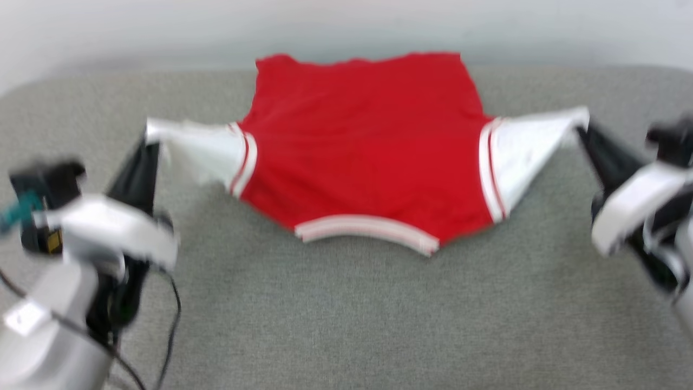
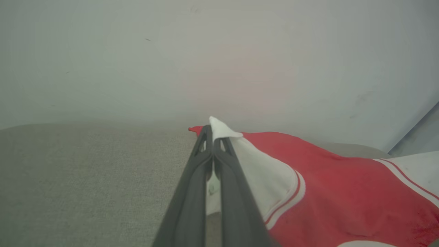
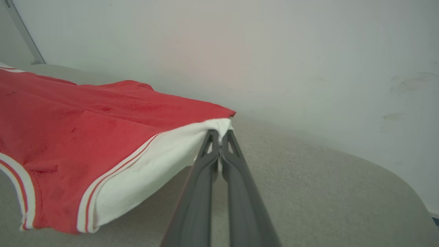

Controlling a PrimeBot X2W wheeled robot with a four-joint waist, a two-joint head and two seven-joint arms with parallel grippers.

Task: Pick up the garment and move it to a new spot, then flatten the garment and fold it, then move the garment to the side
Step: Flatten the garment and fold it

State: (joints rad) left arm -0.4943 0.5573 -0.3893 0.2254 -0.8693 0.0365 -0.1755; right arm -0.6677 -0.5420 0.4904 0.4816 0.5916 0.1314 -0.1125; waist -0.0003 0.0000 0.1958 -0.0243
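Observation:
The garment [image 1: 368, 146], a red jersey T-shirt with white sleeves and striped trim, is stretched wide over the grey table, plain side up, collar toward me. My left gripper [image 1: 150, 142] is shut on the tip of the left white sleeve [image 2: 223, 132]. The right gripper [image 1: 582, 129] is shut on the tip of the other sleeve [image 3: 219, 125]. Both sleeves are pulled taut and raised off the surface, and the red body [image 3: 85, 127] sags between them. In the wrist views each gripper's [image 2: 213, 132] dark fingers pinch white cloth at the tips, as at the right gripper [image 3: 219, 135].
The grey fabric-covered table [image 1: 346, 314] spreads in front of the garment, with a rounded far edge. A pale wall [image 1: 346, 27] rises right behind the garment's hem. Cables hang from my left arm [image 1: 81, 254] at the lower left.

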